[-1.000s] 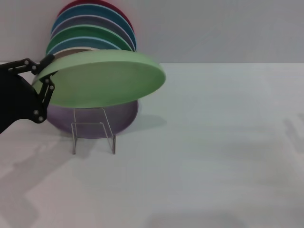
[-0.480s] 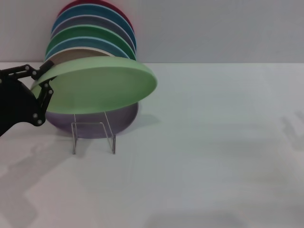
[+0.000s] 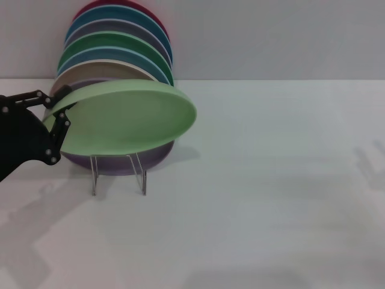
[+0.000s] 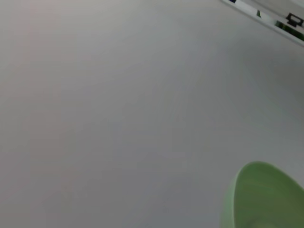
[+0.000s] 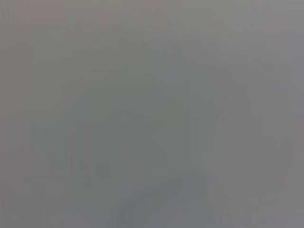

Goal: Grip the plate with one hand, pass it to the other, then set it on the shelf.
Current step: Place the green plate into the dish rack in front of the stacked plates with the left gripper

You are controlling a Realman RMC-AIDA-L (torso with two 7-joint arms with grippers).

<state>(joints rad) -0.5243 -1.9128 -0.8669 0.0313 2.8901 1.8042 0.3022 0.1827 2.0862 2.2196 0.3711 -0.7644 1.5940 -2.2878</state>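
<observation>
Bench: white bench (image 3: 258,198) under a plain grey wall, as I see it from the head cam.
Shelf: clear shelf (image 3: 118,173) stands at bench left, its squarish front bracket facing me.
Stack: row of upright plates behind it – red, blue, grey-blue, darker green plate (image 3: 114,43), another blue, beige – leaning one behind another toward the wall.
Lilac plate: lilac plate (image 3: 123,161) sits lowest at the front, mostly hidden; only its lower edge and a bit of its top rim show, w/ the shelf bracket in front of it.
Plate: pale mint plate (image 3: 129,118) is held off the bench, tilted, in front of the stack and above the shelf bracket. Its far edge points to bench centre. Left wrist cam catches a slice of its rim (image 4: 266,199) against blank grey.
Left pincer: left pincer (image 3: 59,108) comes in from the left edge – black fingers clenched on the plate's left rim, one above and one below.
Right pincer: not in any view I've got; right wrist cam shows only flat grey.
</observation>
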